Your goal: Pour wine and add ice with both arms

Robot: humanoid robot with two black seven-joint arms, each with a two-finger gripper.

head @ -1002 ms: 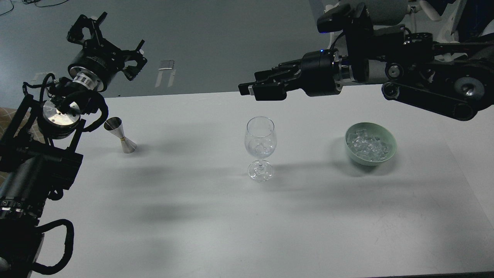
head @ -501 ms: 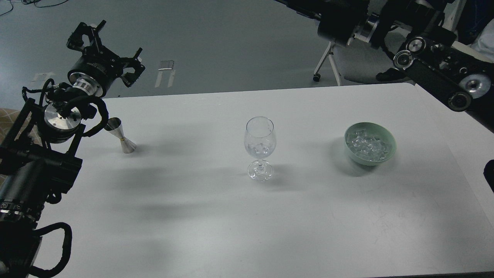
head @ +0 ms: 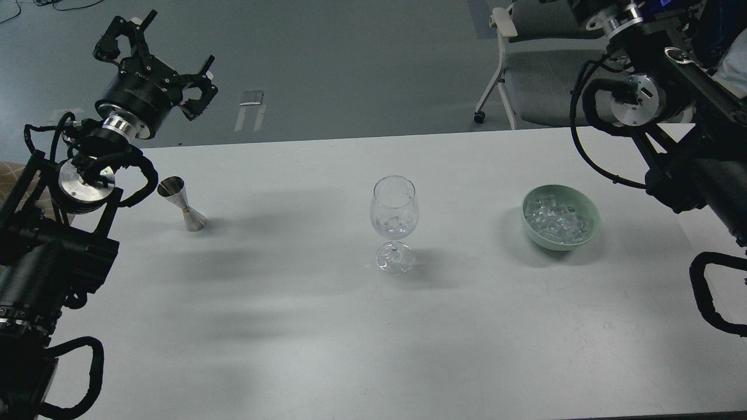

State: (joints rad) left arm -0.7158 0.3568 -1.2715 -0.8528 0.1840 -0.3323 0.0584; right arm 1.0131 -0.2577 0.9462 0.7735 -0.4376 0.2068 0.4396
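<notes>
My left gripper (head: 154, 49) hangs spread and empty at upper left; my right gripper is out of frame. The wine glass (head: 394, 221) at centre holds ice (head: 394, 221), with more in the green bowl (head: 589, 207) at right.

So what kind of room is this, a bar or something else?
Probably a lab or office test space, not a bar: a plain white table on a bare grey floor, a wheeled office chair behind it, and tape marks on the floor.
</notes>
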